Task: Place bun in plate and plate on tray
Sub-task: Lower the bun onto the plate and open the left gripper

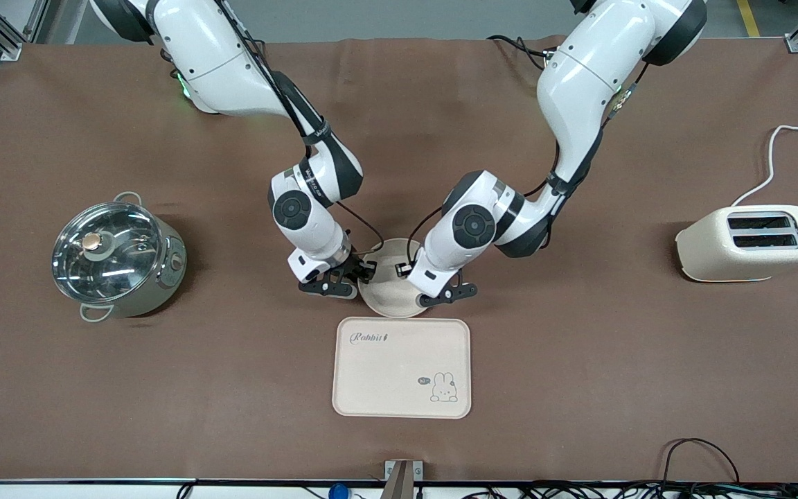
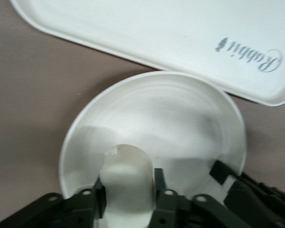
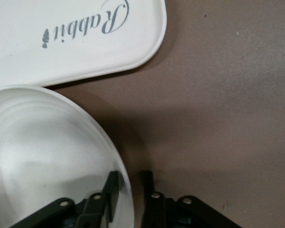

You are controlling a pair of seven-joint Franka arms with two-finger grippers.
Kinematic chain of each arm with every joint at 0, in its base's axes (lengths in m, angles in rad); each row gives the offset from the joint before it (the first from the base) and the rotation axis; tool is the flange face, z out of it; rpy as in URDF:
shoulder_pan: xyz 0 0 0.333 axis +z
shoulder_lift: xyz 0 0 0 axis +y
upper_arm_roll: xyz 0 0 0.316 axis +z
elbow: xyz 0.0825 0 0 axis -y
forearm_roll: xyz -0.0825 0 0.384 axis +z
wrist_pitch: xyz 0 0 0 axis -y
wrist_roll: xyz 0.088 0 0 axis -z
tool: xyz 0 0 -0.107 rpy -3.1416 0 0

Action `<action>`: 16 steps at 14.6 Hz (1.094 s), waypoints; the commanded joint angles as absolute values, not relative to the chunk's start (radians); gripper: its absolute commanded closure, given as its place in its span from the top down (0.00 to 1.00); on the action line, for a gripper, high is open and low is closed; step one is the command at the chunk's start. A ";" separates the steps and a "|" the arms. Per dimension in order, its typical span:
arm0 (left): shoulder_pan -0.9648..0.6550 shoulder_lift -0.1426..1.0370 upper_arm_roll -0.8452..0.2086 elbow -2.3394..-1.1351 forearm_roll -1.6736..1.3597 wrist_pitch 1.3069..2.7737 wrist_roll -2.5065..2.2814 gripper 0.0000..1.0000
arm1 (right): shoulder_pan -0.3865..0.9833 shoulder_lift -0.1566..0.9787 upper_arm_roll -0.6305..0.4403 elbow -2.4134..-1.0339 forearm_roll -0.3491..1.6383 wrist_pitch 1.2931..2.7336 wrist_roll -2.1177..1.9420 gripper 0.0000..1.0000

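The plate (image 1: 386,296) lies on the table just farther from the front camera than the tray (image 1: 402,367). My left gripper (image 1: 407,270) hangs low over the plate, shut on the bun (image 2: 127,180); the bun is held just above the plate's floor (image 2: 156,109). My right gripper (image 1: 364,272) is at the plate's rim toward the right arm's end. In the right wrist view its jaws (image 3: 128,185) are closing on the rim (image 3: 126,175), one finger inside the plate (image 3: 38,142), one outside. The tray shows in both wrist views (image 2: 156,28) (image 3: 47,47).
A steel pot with a glass lid (image 1: 116,258) stands toward the right arm's end of the table. A cream toaster (image 1: 751,242) with a white cord stands toward the left arm's end. Brown cloth covers the table.
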State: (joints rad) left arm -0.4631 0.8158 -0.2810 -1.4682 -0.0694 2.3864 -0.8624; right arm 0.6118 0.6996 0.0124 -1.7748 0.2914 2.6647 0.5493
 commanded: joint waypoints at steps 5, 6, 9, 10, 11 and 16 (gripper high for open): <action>-0.468 0.795 -0.265 -1.442 -0.060 2.378 -0.885 1.00 | 0.609 0.700 0.009 -1.773 0.304 2.680 0.560 0.06; -0.460 0.772 -0.262 -1.440 -0.029 2.334 -0.856 1.00 | 0.609 0.696 0.009 -1.772 0.304 2.680 0.560 0.04; -0.364 0.700 -0.272 -1.442 0.046 2.205 -0.687 1.00 | 0.606 0.690 0.009 -1.763 0.308 2.680 0.563 0.01; -0.333 0.672 -0.270 -1.442 0.046 2.169 -0.604 1.00 | 0.606 0.684 0.009 -1.761 0.308 2.680 0.566 0.01; -0.290 0.654 -0.268 -1.445 0.048 2.133 -0.528 1.00 | 0.606 0.680 0.009 -1.747 0.308 2.677 0.584 0.01; -0.057 0.465 -0.268 -1.445 0.048 1.976 -0.169 1.00 | 0.594 0.705 0.005 -1.565 0.305 2.631 0.635 0.01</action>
State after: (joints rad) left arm -0.1274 0.5732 -0.2599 -1.4142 0.0337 2.0354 -0.2637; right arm 0.6062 0.6827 0.0015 -1.6378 0.2950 2.6525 0.6194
